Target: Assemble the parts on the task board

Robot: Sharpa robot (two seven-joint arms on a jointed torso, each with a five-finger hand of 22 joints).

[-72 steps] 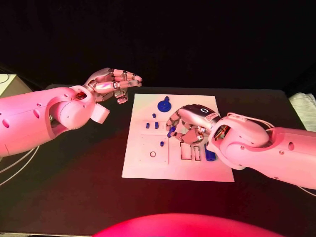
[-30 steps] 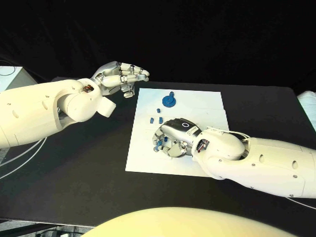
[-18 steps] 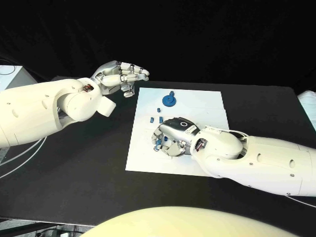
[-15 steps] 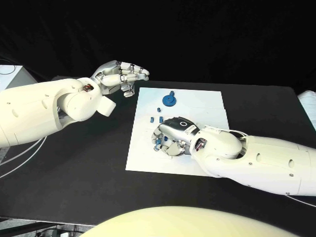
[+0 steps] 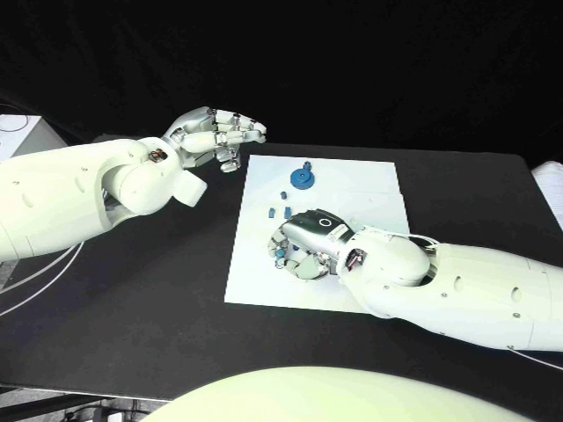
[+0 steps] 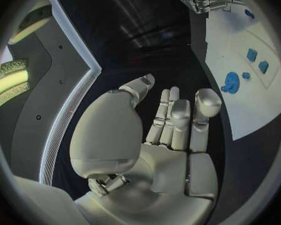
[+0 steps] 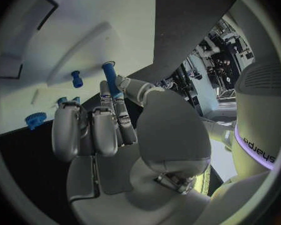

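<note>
The black table carries the white task board at its middle, and both white arms reach in over it. The right arm lies across the near half of the board, its right hand held palm-down above the board's left part. In the right wrist view this hand pinches a slim blue peg between thumb and fingertips, the peg upright with its flat cap above the board surface; the remaining fingers are curled in beside it.

The left hand hovers above the table off the board's far left corner, well apart from the right hand. Its fingers are bent loosely inward with gaps between them and nothing in them; the left wrist view shows the left palm bare.

Beyond the right hand, toward the board's far edge, lies a blue gear. Between that gear and the right hand sit small blue blocks. Another short blue peg stands in the board just beside the held one.
</note>
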